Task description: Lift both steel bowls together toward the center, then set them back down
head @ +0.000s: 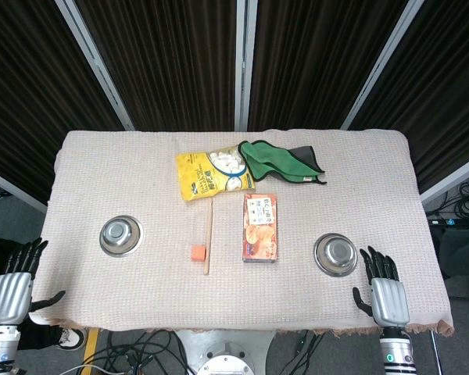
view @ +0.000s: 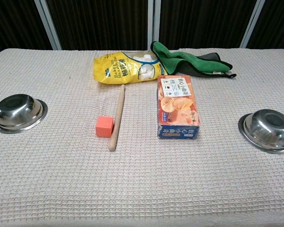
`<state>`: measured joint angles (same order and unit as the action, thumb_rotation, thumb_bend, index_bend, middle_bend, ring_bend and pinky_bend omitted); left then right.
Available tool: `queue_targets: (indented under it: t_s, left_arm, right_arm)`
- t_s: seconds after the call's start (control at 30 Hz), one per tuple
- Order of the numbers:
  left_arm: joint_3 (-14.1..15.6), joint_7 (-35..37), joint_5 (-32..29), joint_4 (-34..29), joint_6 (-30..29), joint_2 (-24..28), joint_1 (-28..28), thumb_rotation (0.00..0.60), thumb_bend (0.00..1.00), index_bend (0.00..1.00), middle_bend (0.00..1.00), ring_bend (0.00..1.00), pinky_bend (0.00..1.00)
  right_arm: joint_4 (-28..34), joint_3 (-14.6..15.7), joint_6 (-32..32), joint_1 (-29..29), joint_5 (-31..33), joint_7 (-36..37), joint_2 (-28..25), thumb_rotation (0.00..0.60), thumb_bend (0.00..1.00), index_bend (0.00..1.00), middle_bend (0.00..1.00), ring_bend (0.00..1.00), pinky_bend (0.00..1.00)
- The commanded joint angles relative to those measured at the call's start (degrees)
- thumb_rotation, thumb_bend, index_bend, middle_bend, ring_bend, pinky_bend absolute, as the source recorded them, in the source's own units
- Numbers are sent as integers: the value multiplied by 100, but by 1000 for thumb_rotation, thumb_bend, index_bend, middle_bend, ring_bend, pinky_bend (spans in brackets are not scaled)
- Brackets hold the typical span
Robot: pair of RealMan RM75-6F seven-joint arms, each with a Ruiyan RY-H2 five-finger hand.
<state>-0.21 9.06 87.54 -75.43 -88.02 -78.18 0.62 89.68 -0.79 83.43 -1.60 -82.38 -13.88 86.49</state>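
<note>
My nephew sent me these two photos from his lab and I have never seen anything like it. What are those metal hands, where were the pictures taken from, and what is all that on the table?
It is a two-armed robot with human-like hands, steered by a person. One picture looks down from its head, the other looks forward from its chest.

In the head view, the left hand sits off the table's edge and the right hand lies at the near edge. Both are spread and hold nothing.

On the cloth-covered table stand two upside-down steel bowls, the left bowl and the right bowl. Between them lie a yellow snack bag, a green cloth, an orange box, a wooden stick and a small orange cube.
</note>
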Motion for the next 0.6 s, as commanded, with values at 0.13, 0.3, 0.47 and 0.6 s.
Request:
queue_targets:
  t_s: [0.13,0.3,0.47,0.6]
  left_arm:
    - [-9,-45,16,-59,9,43,22,600,0,0,40,0,48]
    - [-71,39,72,-120,214,170,226,600,0,0,40,0,48]
    - [-282,154,-42,-288,1041,405,823,600,0,0,40,0,49]
    - [-380,217,-193,-66,1976,409,1398,600,0,0,40,0,49]
  right_arm:
    - [8,-35,-127,-56,64,35,-12,600,303,0,0,0,0]
    - [171,-77,-369,-172,204,-171,-131,600,301,0,0,0,0]
    - [540,-253,-738,-383,571,-509,-397,600,303,0,0,0,0]
    - [724,-526,-1240,-661,1128,-589,-571,600,304,0,0,0,0]
